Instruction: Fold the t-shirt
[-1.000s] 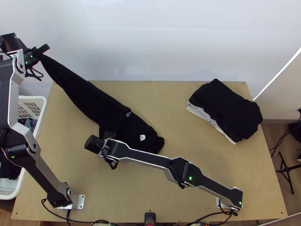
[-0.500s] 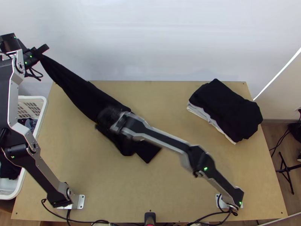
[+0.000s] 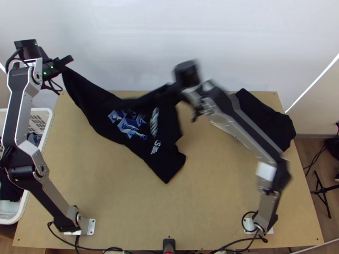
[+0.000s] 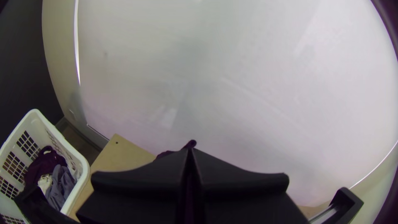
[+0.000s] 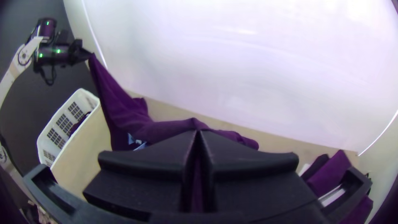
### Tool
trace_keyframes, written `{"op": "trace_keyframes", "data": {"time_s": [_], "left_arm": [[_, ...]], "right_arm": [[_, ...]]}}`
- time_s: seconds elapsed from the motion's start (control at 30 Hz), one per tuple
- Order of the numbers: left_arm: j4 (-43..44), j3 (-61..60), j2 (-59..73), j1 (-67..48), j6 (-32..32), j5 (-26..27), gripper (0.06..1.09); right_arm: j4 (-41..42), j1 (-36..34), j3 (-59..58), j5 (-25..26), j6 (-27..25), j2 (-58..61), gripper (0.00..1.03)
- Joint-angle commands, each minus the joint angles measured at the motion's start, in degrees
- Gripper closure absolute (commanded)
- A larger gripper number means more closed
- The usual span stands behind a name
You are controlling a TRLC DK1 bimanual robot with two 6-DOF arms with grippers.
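Held up at the far left in the top view, my left gripper (image 3: 65, 63) is shut on one end of the black t-shirt (image 3: 97, 114), which slopes down to the table. My right gripper (image 3: 169, 89), blurred, is above the table's far half with another part of the shirt drawn up to it. The shirt's lower part lies loosely with a blue print and white lettering facing up. In the left wrist view the left gripper (image 4: 190, 151) pinches dark cloth. Fingers together, the right gripper (image 5: 198, 135) has cloth between them in the right wrist view; the shirt (image 5: 120, 112) stretches away from it.
A stack of folded clothes (image 3: 271, 122) lies at the table's far right, behind the right arm. A white basket (image 3: 46, 122) with clothes stands beside the left edge. The wall (image 3: 148, 42) rises behind the table (image 3: 203, 203).
My right gripper has gone up and to the right, lifting part of the shirt and turning its print into sight. My left gripper has shifted slightly right, still holding its end.
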Motion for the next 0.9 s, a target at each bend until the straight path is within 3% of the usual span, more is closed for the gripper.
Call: {"op": "trace_keyframes", "data": {"time_s": [0.0, 0.2, 0.47, 0.57, 0.73, 0.87], "left_arm": [[-0.3, 0.4, -1.2, -2.0, -2.4, 0.0, 1.05], [-0.2, 6.2, -1.0, -2.0, -6.4, 0.0, 1.05], [4.8, 0.5, -16.0, 0.4, -8.5, 0.0, 1.05], [9.5, -7.3, -24.7, 1.5, -10.6, 0.0, 1.05], [20.6, -24.5, -41.9, 1.4, -10.8, 0.0, 1.05], [22.5, -33.2, -51.5, 1.2, -10.5, 0.0, 1.05]], "right_arm": [[-0.7, -9.8, -4.3, 0.4, -4.2, -11.2, 1.00], [-0.7, -17.2, -7.2, 0.4, -5.1, -15.0, 1.00], [-0.7, -22.9, -7.0, 1.7, -6.6, -22.6, 1.00], [-0.5, -22.1, -7.4, 1.7, -8.4, -27.3, 1.00], [-0.5, -14.8, -7.7, 1.5, -10.8, -35.1, 1.00], [-5.1, -11.8, -7.8, -1.4, -10.4, -40.8, 1.00]]}}
